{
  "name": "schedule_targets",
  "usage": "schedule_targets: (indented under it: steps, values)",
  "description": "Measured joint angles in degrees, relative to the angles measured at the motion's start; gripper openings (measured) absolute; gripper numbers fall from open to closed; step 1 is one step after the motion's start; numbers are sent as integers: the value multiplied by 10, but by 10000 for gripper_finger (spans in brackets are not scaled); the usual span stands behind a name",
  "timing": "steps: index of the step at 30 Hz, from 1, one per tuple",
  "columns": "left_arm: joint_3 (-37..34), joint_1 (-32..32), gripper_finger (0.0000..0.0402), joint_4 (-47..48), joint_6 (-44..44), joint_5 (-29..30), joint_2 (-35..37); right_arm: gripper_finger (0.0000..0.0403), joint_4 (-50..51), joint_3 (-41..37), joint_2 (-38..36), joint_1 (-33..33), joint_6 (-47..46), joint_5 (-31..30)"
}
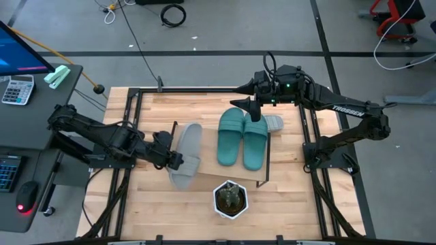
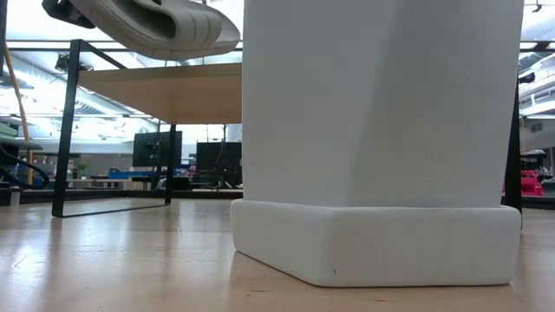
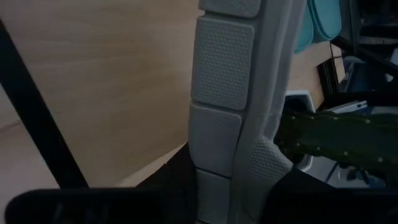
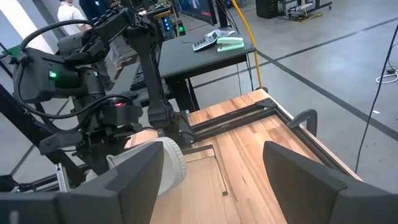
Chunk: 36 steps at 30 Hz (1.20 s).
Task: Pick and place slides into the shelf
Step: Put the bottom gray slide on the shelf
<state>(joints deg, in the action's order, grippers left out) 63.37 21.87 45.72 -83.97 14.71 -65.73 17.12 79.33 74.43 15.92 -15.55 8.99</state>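
Observation:
My left gripper (image 1: 170,156) is shut on a light grey slide (image 1: 187,155), held in the air at the shelf's left side; in the low view the slide (image 2: 165,26) hangs above the shelf board (image 2: 165,91). The teal pair (image 1: 242,139) lies side by side on the shelf top (image 1: 211,173). The second grey slide (image 1: 274,124) lies beyond them, partly under the right arm. My right gripper (image 1: 248,107) hovers open over the far end of the teal pair, its fingers (image 4: 305,180) wide apart with nothing between them. My left gripper pinches the grey slide at its left long edge (image 1: 177,158), about midway along, slanting down from the table's left. In the left wrist view the ridged sole (image 3: 224,93) runs up from the dark fingers, which hide the place of contact. The slide is lifted clear.
A white pot with a cactus (image 1: 230,199) stands near the table's near edge, in front of the shelf; it fills most of the low view (image 2: 381,130). Black frame rails (image 1: 133,122) run along the table's left and right sides. A desk with a keyboard and calculator stands to the left.

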Motion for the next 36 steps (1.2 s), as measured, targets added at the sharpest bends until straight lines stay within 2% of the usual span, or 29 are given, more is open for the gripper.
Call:
schedule_targets:
  steps: [3, 13, 17, 27, 36]
  values:
    - [0, 0, 119, 4, -2, 9, 0, 281, 0, 0, 0, 0, 0, 0]
    - [0, 0, 220, 7, 6, 25, 1, 281, 0, 0, 0, 0, 0, 0]
    - [0, 0, 247, 10, 6, 27, 1, 281, 0, 0, 0, 0, -4, 0]
    - [0, 0, 254, 27, 24, 27, 1, 281, 0, 0, 0, 0, -12, 9]
    - [0, 0, 286, 57, 23, 32, 1, 281, 0, 0, 0, 0, -13, 9]
